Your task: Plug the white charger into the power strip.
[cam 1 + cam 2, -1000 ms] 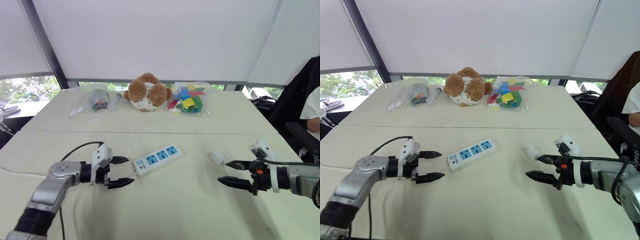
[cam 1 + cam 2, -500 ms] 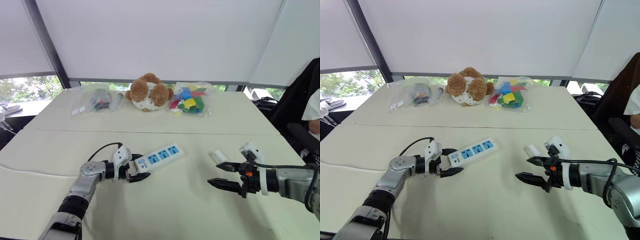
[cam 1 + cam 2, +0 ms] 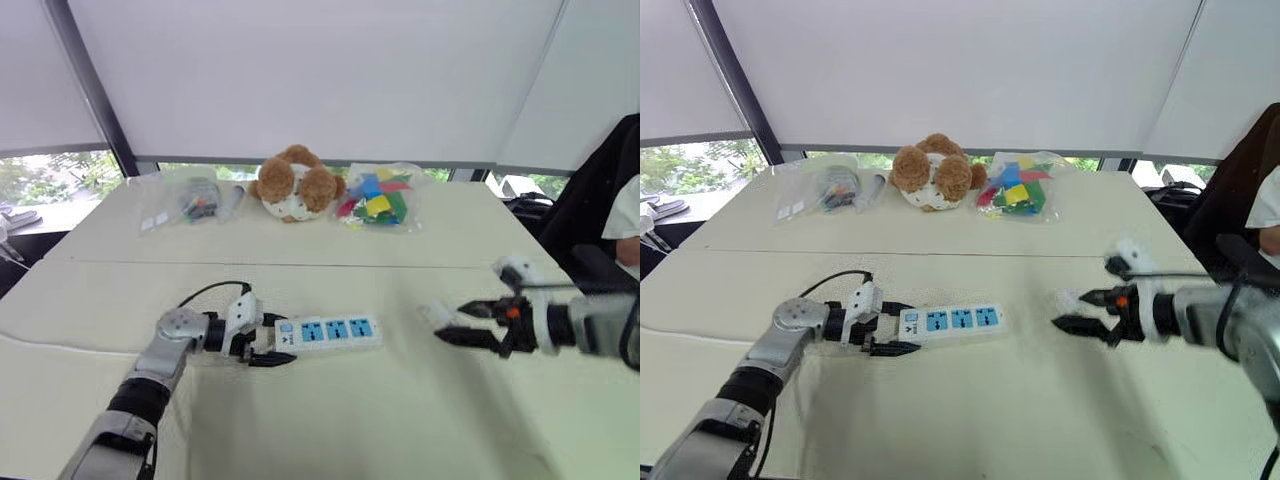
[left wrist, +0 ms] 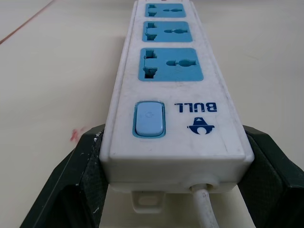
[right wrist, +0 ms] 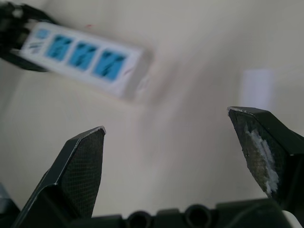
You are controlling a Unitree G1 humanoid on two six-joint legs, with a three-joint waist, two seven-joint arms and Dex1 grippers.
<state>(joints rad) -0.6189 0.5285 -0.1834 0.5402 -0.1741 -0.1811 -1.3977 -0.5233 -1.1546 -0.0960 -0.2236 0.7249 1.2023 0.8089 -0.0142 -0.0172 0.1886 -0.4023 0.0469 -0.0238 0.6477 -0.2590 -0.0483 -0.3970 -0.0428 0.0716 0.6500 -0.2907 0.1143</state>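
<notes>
White blinds and a pale table frame the scene, with a teddy bear, a bag of coloured blocks and a second clear bag lined up along the far edge. Near the middle of the table lies the power strip, blue sockets facing up. The left gripper is clenched on its switch end, one black finger pressed to each long side, the white cord running out between them. To the right, well apart from the strip, the small white charger sits on the table just beside the right gripper, whose fingers stand spread wide and grasp nothing.

Both items look like hard, smooth plastic: stiff, not fragile, but apt to slip. The strip is light enough to slide, so the pinch across its narrow sides should steady it during insertion. The charger is a little cube, probably light and easy to knock over; its flat opposite faces seem the best hold, keeping the prongs free. How the prongs point cannot be told.
</notes>
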